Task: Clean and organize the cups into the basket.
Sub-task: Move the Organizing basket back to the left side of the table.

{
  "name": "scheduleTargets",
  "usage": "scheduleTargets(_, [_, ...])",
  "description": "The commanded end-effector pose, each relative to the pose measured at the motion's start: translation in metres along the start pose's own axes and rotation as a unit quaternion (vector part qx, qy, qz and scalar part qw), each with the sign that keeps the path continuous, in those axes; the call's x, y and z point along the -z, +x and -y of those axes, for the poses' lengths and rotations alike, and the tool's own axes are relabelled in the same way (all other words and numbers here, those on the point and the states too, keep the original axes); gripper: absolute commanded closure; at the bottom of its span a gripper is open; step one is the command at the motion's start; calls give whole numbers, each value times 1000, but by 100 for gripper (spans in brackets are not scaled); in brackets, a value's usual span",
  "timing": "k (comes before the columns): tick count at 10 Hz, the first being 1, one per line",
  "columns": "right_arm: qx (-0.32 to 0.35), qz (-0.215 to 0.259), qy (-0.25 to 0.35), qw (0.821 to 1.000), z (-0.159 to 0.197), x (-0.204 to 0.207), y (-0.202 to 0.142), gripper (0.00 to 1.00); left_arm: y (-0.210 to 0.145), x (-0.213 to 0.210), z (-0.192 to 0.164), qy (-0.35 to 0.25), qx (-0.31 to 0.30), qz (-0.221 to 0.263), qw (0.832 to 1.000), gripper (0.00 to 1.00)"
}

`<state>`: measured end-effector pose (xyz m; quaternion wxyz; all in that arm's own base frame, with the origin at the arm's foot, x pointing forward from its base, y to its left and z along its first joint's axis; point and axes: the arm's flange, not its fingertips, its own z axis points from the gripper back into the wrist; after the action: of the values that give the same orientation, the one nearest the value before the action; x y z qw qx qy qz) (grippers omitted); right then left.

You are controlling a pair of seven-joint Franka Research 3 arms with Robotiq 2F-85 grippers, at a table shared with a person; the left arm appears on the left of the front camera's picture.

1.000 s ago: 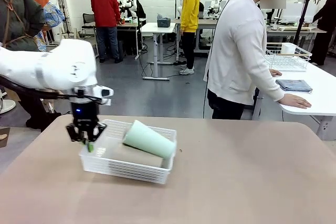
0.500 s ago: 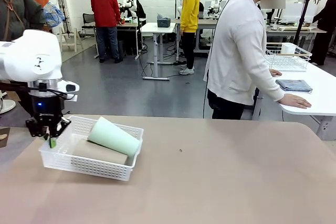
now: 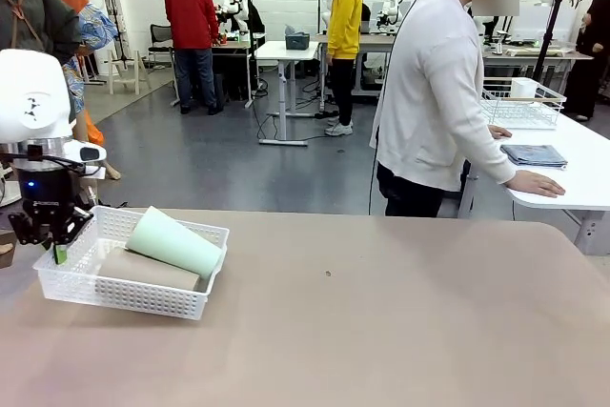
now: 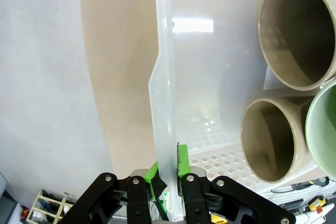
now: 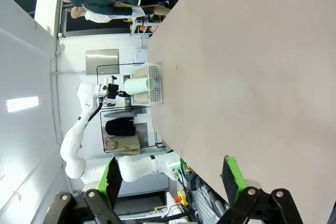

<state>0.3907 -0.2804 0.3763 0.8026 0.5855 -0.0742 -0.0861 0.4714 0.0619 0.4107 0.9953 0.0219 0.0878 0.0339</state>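
Left gripper pinched on left rim of basket, all three cups lying just beyond its fingers inside — mint cup atop tan cups — so loading looks done, only release left.

we see a brown bench with a small dark speck near its middle. behind it a person in a white top stands turned aside, one hand on a white side table. on that table lie a folded blue-grey cloth and a white wire basket. farther back, people in a red top and a yellow hoodie stand by other tables.
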Motion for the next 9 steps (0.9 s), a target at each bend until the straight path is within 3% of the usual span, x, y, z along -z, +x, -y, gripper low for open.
scheduleTargets(1, [-2,1,-2,1000,1,-1,1,0,6,1,-14,2,1,29,1000,94])
scheduleTargets(4, [-2,1,-2,1000,1,-1,1,0,4,6,-15,11,-3,65,998,94])
scheduleTargets(9, [-2,1,-2,1000,1,-1,1,0,8,19,-19,36,-11,64,997,94])
